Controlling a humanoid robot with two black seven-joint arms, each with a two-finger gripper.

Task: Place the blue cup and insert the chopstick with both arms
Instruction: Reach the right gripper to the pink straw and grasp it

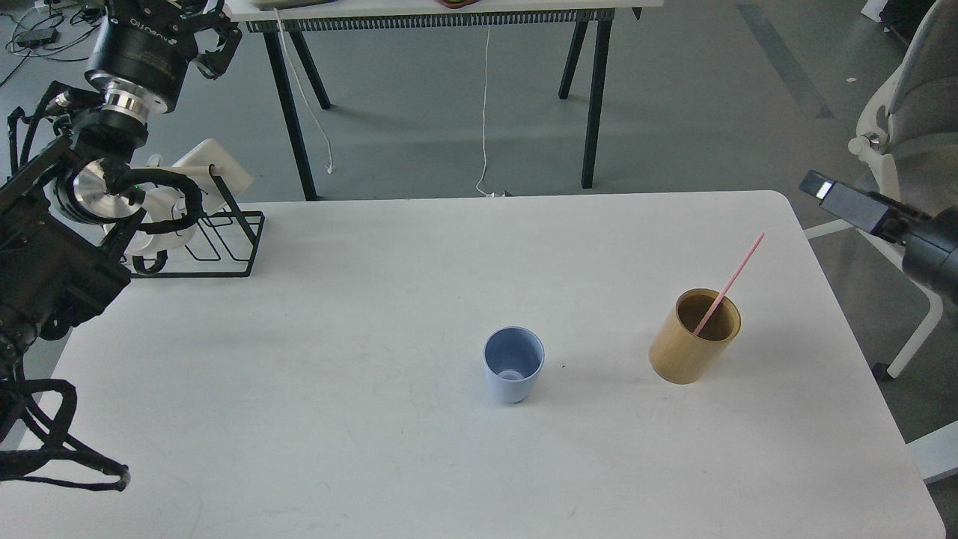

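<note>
Two white tables (314,419), grey floor (673,112).

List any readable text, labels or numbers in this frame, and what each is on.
White lettering on the left arm's black wrist housing: upside down and too blurred to read reliably.
Blue cup, tan holder, pink chopstick, wire rack, table: no markings visible.
</note>
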